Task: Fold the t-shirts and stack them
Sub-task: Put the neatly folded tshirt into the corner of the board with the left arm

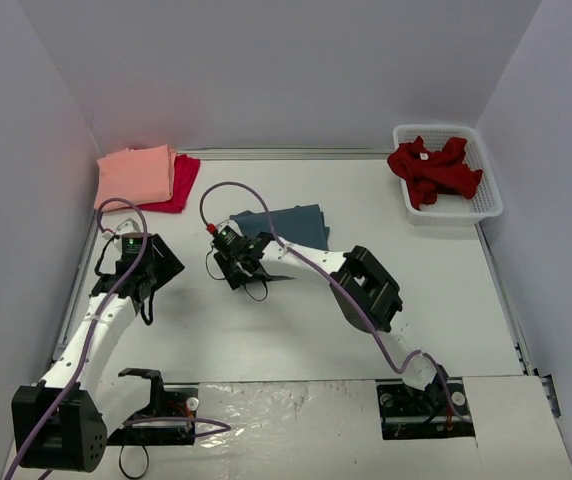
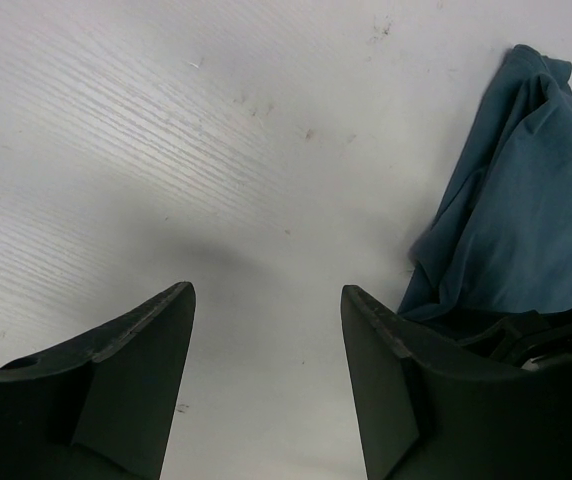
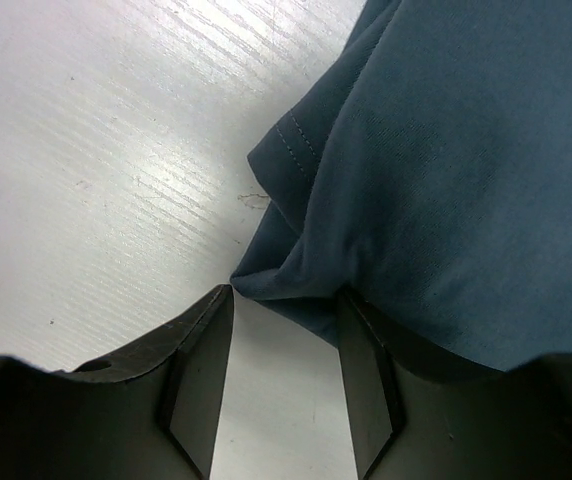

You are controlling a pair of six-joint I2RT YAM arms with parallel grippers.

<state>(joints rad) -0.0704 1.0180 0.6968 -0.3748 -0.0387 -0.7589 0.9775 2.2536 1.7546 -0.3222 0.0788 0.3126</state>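
- Slate-blue t-shirt [image 1: 296, 222] lies partly folded and rumpled on the white worktop [image 1: 296, 340]. It is the only shirt out in the open middle, so I judge it to be the one being folded now.
- The right hand [image 3: 286, 300] sits at this shirt's near-left corner. Its two fingers are narrowly parted with bare worktop showing between them, and a bunched fold of the hem touches their tips. The cloth is not clamped. The hand looks lined up on the corner because a corner gives a firm hold for drawing the cloth over.
- The left hand [image 2: 266, 295] hangs to the left of the blue shirt, apart from it, over bare worktop. Its fingers are spread wide and hold nothing. It seems to be waiting clear of the cloth.
- A salmon-pink t-shirt [image 1: 136, 175] lies folded beyond and well to the left of the blue shirt. It rests on a crimson t-shirt [image 1: 184, 185] whose edge shows on the side toward the blue one. This is the stack begun, and likely where the blue shirt belongs.
- A dark red t-shirt [image 1: 434, 170] lies crumpled in a white lattice basket [image 1: 486, 205] beyond and well to the right of the blue shirt, not yet folded.
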